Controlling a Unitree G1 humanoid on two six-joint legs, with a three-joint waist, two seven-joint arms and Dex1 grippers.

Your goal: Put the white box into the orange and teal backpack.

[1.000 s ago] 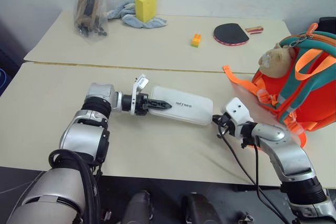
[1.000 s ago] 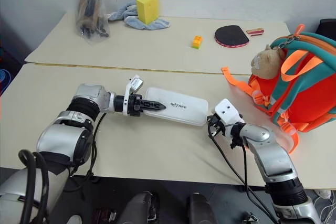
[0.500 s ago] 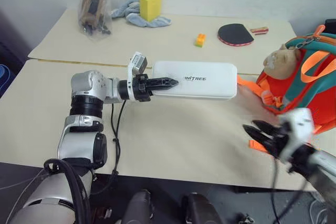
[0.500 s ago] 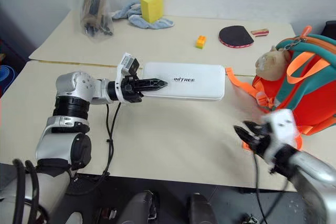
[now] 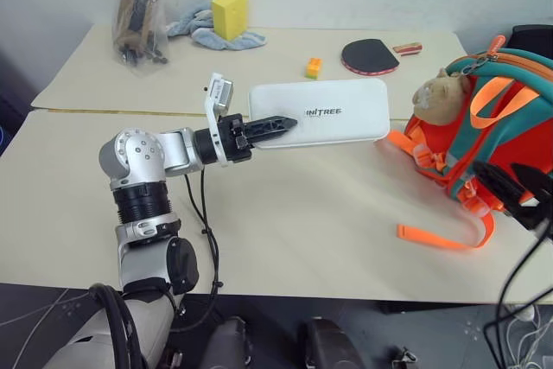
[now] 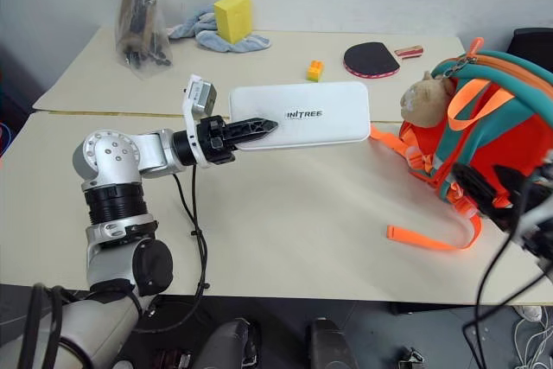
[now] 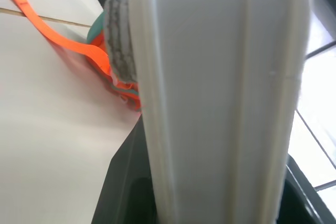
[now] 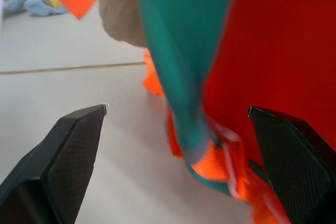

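The white box hangs level above the table, its lettering facing up. My left gripper is shut on its left end, and the box's far end points at the orange and teal backpack. The backpack stands at the table's right edge with a tan plush toy on its front. Seen along the left wrist, the box runs straight ahead. My right gripper is open just in front of the backpack's lower part. Its fingers stand wide on either side of a teal strap, holding nothing.
An orange strap trails over the table in front of the backpack. On the far table lie a yellow sponge on a blue cloth, a plastic bag, a small orange block and a paddle.
My left gripper lifted the box off the table and levelled it toward the backpack. The right gripper left the box's right end, opened, and swung right to the backpack.
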